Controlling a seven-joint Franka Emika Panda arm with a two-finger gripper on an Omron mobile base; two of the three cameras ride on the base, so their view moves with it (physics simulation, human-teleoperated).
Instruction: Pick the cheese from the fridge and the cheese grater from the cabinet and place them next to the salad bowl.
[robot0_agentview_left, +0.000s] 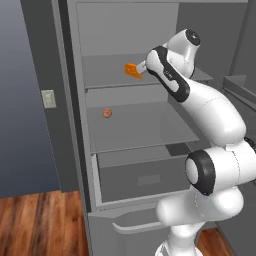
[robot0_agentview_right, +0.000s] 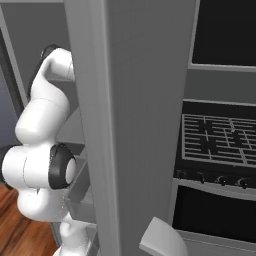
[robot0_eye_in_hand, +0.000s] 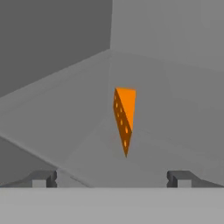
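Cheese (robot0_eye_in_hand: 124, 118) dead ahead of wide-spread, empty fingers (robot0_eye_in_hand: 43, 178), centred between them yet apart; long axis running away along the fridge (robot0_agentview_left: 75, 150) shelf.

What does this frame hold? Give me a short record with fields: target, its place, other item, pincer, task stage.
target: cheese, orange wedge
place: upper shelf of the open fridge
other item: small reddish ball on the shelf below
pincer: open, aimed at the cheese, not touching it
task stage: cheese not yet grasped
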